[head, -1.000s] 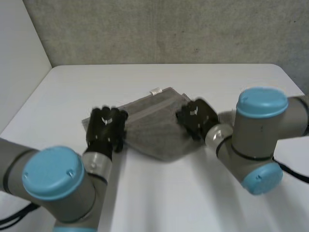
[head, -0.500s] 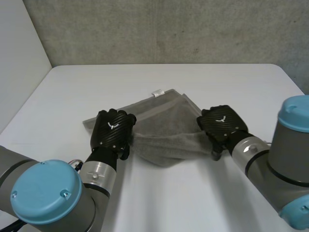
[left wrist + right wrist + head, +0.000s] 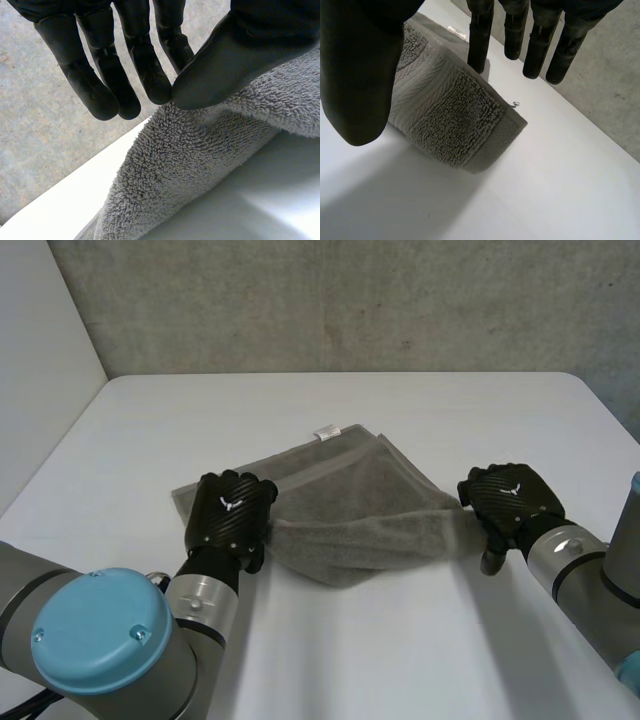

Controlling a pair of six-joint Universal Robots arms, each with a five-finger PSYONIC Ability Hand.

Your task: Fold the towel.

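Observation:
A grey towel (image 3: 350, 505) lies partly folded in the middle of the white table (image 3: 400, 640), with a thick folded edge along its near side. My left hand (image 3: 230, 518) rests on the towel's left end; in the left wrist view its thumb (image 3: 230, 60) meets the fingertips (image 3: 150, 80) over the towel's fold (image 3: 190, 165), pinching it. At the towel's right corner sits my right hand (image 3: 510, 502). In the right wrist view its fingers (image 3: 480, 40) are straight and well apart from the thumb (image 3: 355, 75), and the towel corner (image 3: 450, 120) lies loose on the table below.
A small white label (image 3: 323, 431) sticks out at the towel's far edge. A grey wall runs behind the table, and a pale wall stands at its left side.
My right hand has travelled to the right, drawing the towel's near edge out with it, then opened and let the corner go. My left hand stayed clamped at the left end.

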